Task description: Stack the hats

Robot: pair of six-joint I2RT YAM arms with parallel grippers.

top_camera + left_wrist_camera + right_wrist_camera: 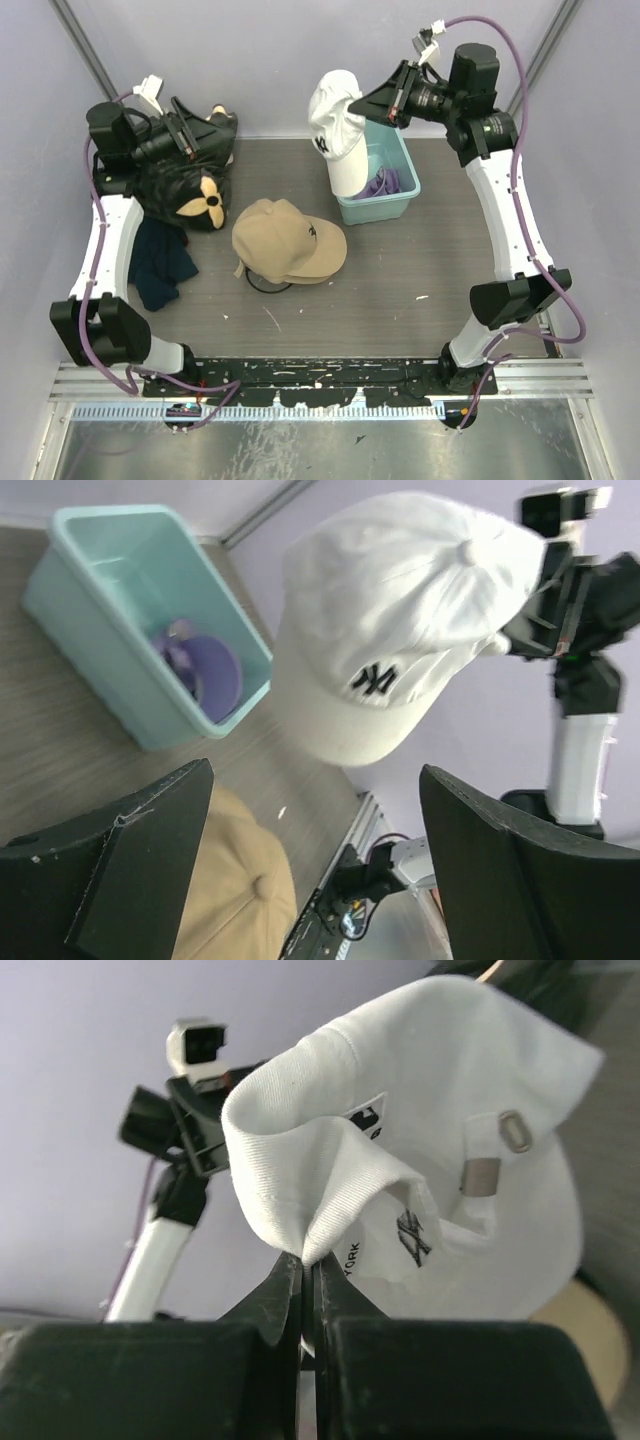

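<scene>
1. Clearly, the right gripper (308,1260) is pinching the white hat (335,125) by its rear edge, so it hangs free above the teal bin (405,205), upper centre.
2. Tan hat (288,240) sits crown-up at the middle of the worktop (430,270), probably the stack's base.
3. Left gripper (315,780) is spread and empty.

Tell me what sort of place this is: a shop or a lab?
Likely a robotics lab test cell: plain walls box in a small table, two robot arms are bolted at its near edge, and the right end effector pinches a white cap near a teal bin.
</scene>
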